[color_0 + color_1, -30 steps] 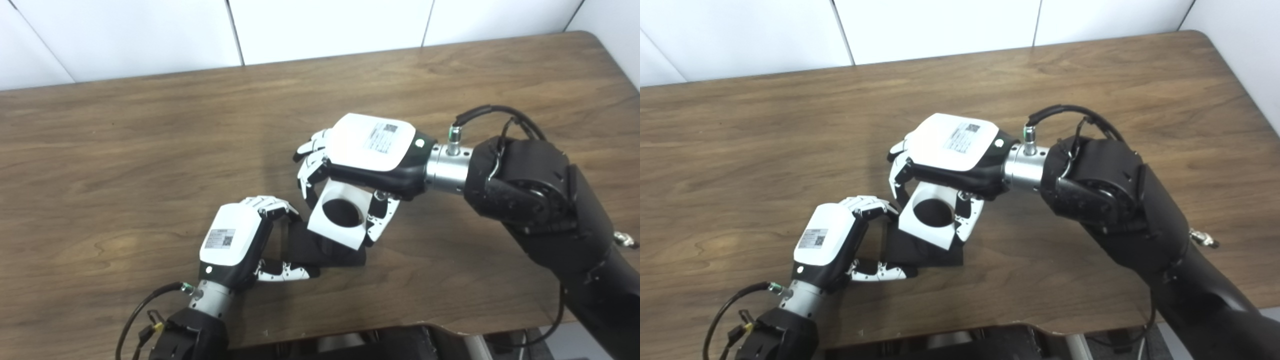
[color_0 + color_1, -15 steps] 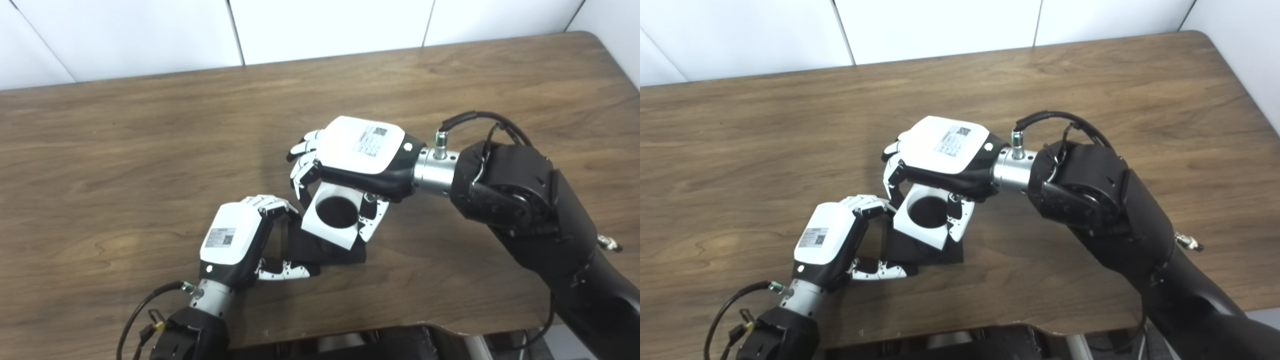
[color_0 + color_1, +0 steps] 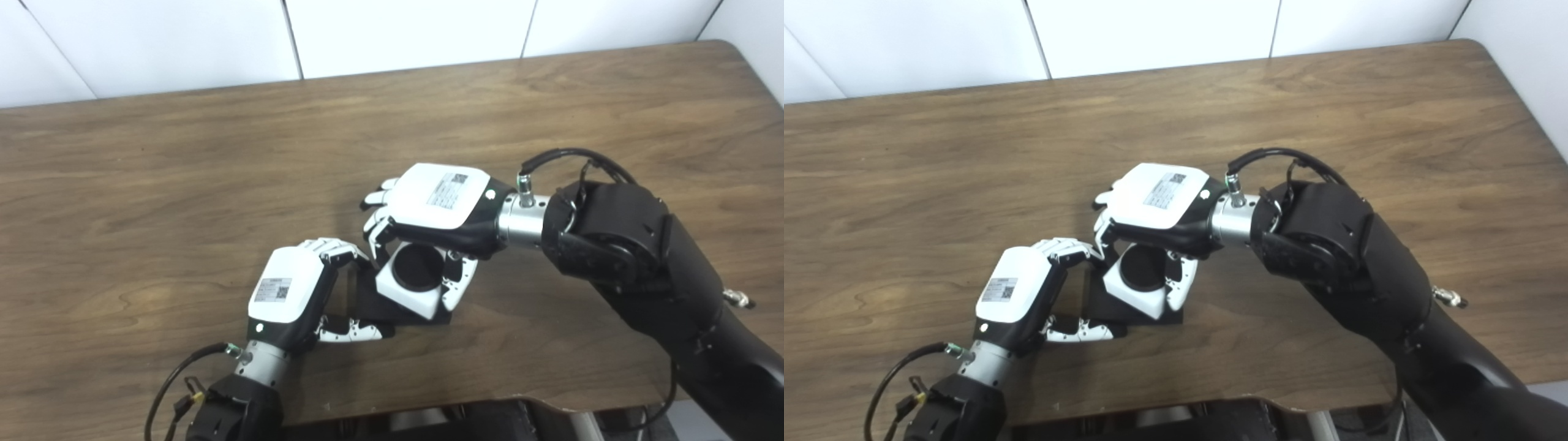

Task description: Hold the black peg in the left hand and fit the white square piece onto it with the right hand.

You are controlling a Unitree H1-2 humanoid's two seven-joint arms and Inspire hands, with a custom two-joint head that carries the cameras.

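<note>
Surface (image 3: pixel 153 184): brown wood-grain top, white wall panels behind its far edge. All activity sits near the front edge, somewhat left of the middle.

Black peg (image 3: pixel 418 267): round top visible through the hole of the white piece; its flat black base (image 3: pixel 366 293) rests on the surface near the front edge. How far the peg stands inside the hole cannot be told from above.

White square piece (image 3: pixel 409 293): square block with a round bore, turned corner-on to the front edge and slightly tilted. It sits over the peg, the bore ringed around the dark top. Whether it is fully seated on the base cannot be told.

Left hand (image 3: pixel 291 293): arm enters from the front-left. Fingers curled over the far-left edge of the base, thumb laid along its near edge; clamped on the peg's base, steadying it.

Right hand (image 3: pixel 438 205): arm enters from the front-right. Palm over the white piece, fingers on its far side and thumb on its near-right side; clamped on the piece.

Step in hand (judgement): the fitting itself, with the bore lined up on the peg and the piece being lowered.

Next move (judgement): press straight down along the peg's axis while levelling the tilt, left hand holding the base firm; release only once the piece lies flat.
</note>
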